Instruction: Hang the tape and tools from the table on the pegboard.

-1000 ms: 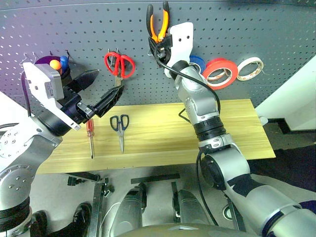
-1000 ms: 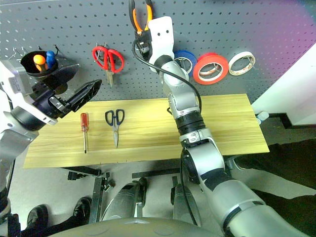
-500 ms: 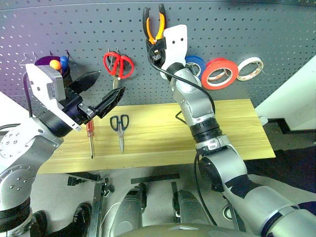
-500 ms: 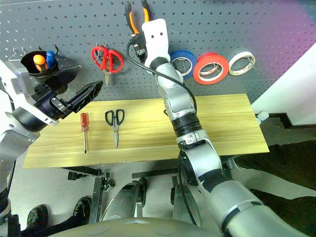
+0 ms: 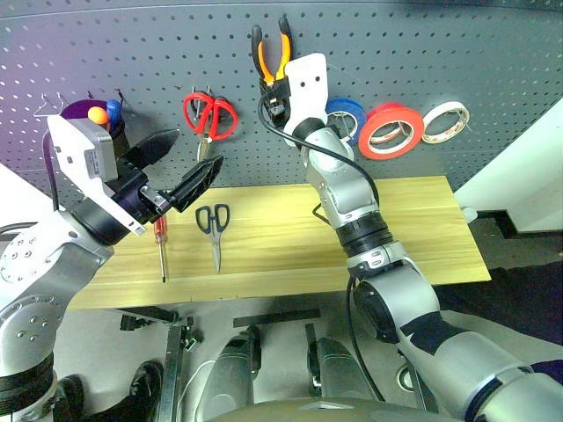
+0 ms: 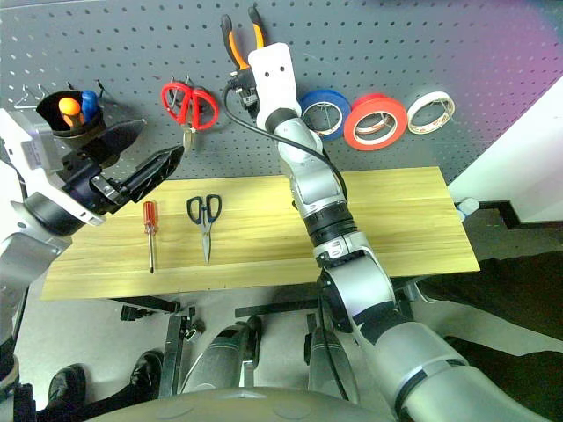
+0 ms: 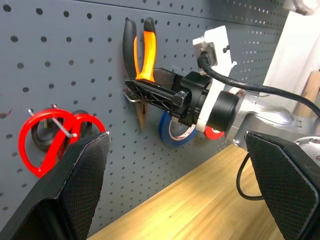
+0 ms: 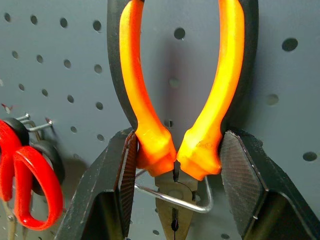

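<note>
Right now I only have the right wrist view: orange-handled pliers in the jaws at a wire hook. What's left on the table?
Observer: Two tools lie on the table: the dark-handled scissors and the red-handled screwdriver.
Operator: Tape?
Observer: The orange-red tape hangs on the pegboard, between a blue roll and a white roll.
Operator: Left gripper?
Observer: The left gripper is open and holds nothing, above the screwdriver's end of the table.

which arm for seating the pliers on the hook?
Right. The right gripper is shut on the pliers at the wire hook on the pegboard. The left gripper hangs open, away from the hook.
</note>
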Motion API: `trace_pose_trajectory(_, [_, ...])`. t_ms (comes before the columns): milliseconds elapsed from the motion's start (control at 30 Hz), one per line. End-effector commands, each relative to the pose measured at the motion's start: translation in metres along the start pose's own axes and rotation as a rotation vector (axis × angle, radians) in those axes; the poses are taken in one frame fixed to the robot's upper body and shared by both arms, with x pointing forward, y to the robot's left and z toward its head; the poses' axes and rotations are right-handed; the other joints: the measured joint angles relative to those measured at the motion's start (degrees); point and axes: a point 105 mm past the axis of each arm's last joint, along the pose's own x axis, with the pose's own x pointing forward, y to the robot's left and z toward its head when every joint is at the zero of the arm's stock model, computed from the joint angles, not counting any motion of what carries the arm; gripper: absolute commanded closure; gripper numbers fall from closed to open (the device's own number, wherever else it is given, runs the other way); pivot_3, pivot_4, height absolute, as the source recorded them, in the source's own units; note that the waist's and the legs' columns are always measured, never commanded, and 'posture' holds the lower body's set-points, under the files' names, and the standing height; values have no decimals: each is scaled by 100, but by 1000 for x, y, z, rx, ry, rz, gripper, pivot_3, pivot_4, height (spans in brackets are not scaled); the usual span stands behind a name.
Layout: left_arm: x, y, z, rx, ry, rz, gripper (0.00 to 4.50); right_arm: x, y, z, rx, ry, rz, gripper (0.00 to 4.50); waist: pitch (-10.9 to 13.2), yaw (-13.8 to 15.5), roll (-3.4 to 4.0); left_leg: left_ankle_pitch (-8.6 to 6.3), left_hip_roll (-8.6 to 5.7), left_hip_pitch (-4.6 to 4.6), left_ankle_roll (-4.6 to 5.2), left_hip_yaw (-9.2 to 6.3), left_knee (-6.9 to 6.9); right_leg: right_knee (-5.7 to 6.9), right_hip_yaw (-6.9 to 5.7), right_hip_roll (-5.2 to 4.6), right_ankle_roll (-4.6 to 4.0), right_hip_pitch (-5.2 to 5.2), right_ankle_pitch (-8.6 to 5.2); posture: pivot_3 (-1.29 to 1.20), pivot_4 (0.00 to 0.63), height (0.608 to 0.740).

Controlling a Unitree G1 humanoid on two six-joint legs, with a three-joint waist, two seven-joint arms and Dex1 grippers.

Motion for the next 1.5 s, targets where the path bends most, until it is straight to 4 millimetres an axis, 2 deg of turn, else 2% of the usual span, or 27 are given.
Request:
trace_pose_trajectory(33, [-1,-7,7,29,-17,-21,0,2,5,15,-4,-70,2,2407,0,0,0,0,0,0,0,0,0,0,0,0,0,0,0,163,210,740])
trace_pose_trajectory(133, [-1,-7,7,28,-15,-21,0,2,4,13,-9,-64,0,2407,0,-2,0,0,0,0,0,0,0,-1,0,0,0,0,0,165,211,740])
trace_pose_trajectory(267, [-1,-7,7,26,-15,-20,0,2,5,10,-10,-57,8,1162,0,-2,0,0,0,0,0,0,-1,-1,0,0,0,0,0,164,213,740])
trace_pose_trajectory(367, [-1,-7,7,26,-14,-19,0,2,3,9,-9,-53,2,49,0,-2,0,0,0,0,0,0,-1,-1,1,0,0,1,0,165,215,740])
trace_pose_trajectory(567, [-1,-7,6,20,-12,-19,0,2,4,11,-6,-63,10,16,0,-6,1,-3,0,1,5,-1,0,-1,1,0,0,2,0,164,216,740])
trace_pose_trajectory(733, [-1,-8,6,18,-12,-23,0,-2,-5,18,19,-98,-9,16,1,6,1,-3,0,1,5,-2,-1,-1,1,0,0,2,0,163,214,740])
trace_pose_trajectory(1000, [0,-8,6,17,-13,-31,0,-10,-15,39,30,-179,-43,16,0,-8,1,-3,0,0,5,-2,-4,-9,1,-1,0,3,0,145,205,740])
trace_pose_trajectory(1133, [0,-9,6,18,-12,-38,0,-19,-16,57,106,-274,-29,16,0,0,1,-1,1,0,2,-3,-9,-14,1,-1,0,2,0,140,204,740])
trace_pose_trajectory(1333, [2,-8,6,21,-11,-44,0,-31,-8,68,185,-352,59,16,0,-4,1,-1,1,1,1,-3,-19,-43,1,0,-1,12,1,132,201,740])
trace_pose_trajectory(1500, [3,-6,6,23,-9,-45,0,-40,0,81,152,-417,120,16,0,-7,1,0,1,0,0,-3,-33,-52,0,0,-1,9,1,130,208,740])
